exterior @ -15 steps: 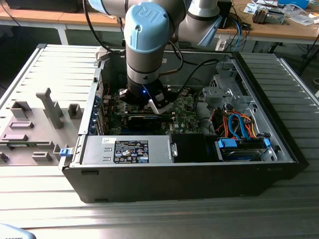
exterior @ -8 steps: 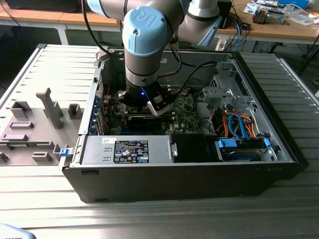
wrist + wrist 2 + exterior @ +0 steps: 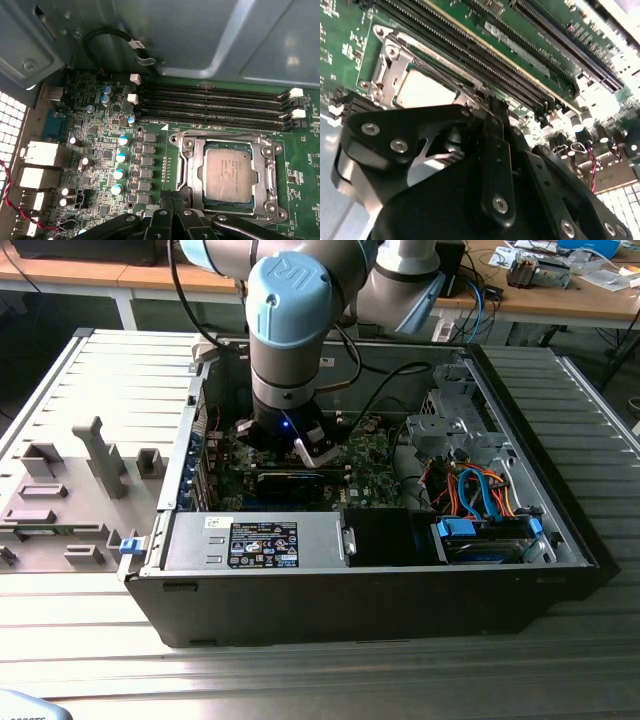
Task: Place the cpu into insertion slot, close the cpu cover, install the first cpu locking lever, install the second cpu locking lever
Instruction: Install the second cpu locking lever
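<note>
Cpu seated under cpu cover; gripper beside.

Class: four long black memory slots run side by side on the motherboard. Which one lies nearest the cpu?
The memory slot bordering the silvery socket frame around the cpu; the other three slots lie beyond it, toward the case wall.

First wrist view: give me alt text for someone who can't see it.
The cpu lies in the insertion slot on the green motherboard, with the cpu cover framing it. The black gripper sits beside the socket, and memory slots run behind it.
</note>
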Tool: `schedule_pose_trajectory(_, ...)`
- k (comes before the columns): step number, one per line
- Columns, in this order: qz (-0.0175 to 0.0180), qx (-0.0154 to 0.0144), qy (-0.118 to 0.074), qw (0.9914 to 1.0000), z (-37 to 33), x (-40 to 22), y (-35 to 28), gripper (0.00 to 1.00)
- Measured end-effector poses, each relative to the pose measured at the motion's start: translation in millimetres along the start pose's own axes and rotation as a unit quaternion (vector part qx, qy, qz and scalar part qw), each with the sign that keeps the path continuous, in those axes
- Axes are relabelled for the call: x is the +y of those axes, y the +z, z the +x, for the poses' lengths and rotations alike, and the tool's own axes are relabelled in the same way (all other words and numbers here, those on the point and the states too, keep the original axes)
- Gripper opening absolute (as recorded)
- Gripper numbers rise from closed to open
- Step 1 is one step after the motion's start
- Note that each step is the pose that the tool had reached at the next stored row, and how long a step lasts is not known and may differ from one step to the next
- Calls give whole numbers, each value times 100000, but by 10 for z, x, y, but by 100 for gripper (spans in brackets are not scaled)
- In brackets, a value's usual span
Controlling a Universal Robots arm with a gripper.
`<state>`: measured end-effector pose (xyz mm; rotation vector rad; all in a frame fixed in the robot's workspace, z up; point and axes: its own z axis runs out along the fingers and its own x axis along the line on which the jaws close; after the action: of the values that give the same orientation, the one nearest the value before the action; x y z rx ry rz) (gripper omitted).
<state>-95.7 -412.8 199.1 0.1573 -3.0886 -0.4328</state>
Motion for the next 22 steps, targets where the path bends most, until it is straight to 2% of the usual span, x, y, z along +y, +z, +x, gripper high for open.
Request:
schedule_pose_trajectory(2, 185, 13, -14, 100000, 0, 3, -16, 11)
schedule_pose_trajectory(4, 252, 14, -12, 100000, 0, 22, -78, 11)
schedule_pose_trajectory(7, 334, 17, -6, 99999, 0, 67, -218, 11)
schedule_pose_trajectory(9, 339, 22, -9, 99999, 0, 107, -348, 11)
schedule_pose_trajectory(10, 340, 20, -8, 99999, 1, 120, -390, 11)
schedule_pose_trajectory(12, 360, 25, -8, 99999, 1, 156, -512, 11)
schedule_pose_trajectory(13, 415, 26, -5, 99999, 1, 166, -548, 11)
schedule_pose_trajectory(14, 840, 63, 21, 99996, 3, 173, -570, 11)
schedule_pose_trajectory(15, 2600, 271, 77, 99966, 0, 174, -572, 11)
schedule_pose_trajectory(16, 3495, 386, 114, 99938, -2, 175, -572, 11)
schedule_pose_trajectory(17, 4151, 488, 137, 99913, -4, 175, -572, 11)
schedule_pose_trajectory(21, 4187, 539, 129, 99911, -13, 175, -572, 11)
schedule_pose_trajectory(22, 4203, 595, 157, 99910, -59, 170, -573, 11)
